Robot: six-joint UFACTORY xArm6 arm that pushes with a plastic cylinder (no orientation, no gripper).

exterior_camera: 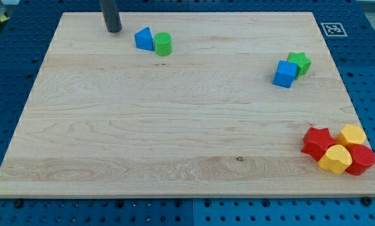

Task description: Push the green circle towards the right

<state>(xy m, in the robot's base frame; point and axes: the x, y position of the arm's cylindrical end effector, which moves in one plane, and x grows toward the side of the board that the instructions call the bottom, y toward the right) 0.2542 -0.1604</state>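
Green and round, the green circle (pixel 163 44) sits near the view's top left of the wooden surface (pixel 174 125), touching or all but touching the blue triangle (pixel 144 39) on its left side. My tip (pixel 114 29) stands further to the view's left and slightly higher, apart from both blocks, with the blue triangle between it and the target.

That layout is the main difficulty. A straight push rightward from where the tip stands would meet the blue triangle first and drive both blocks together, and the triangle's slanted faces could deflect the circle off line. I judge it better to bring the tip around, above or below the triangle, and set it into the narrow seam on the circle's left side, though from this angle I cannot tell if a gap exists there at all. If not, pushing through the triangle along the line of both centres is the fallback.

Contact should be at the circle's mid-height in the view, since a round block slips sideways off an off-centre push.

No pincer is fitted, so no open or closed state applies. To the right the path looks free until the green star (pixel 299 63) and blue cube (pixel 285 73).
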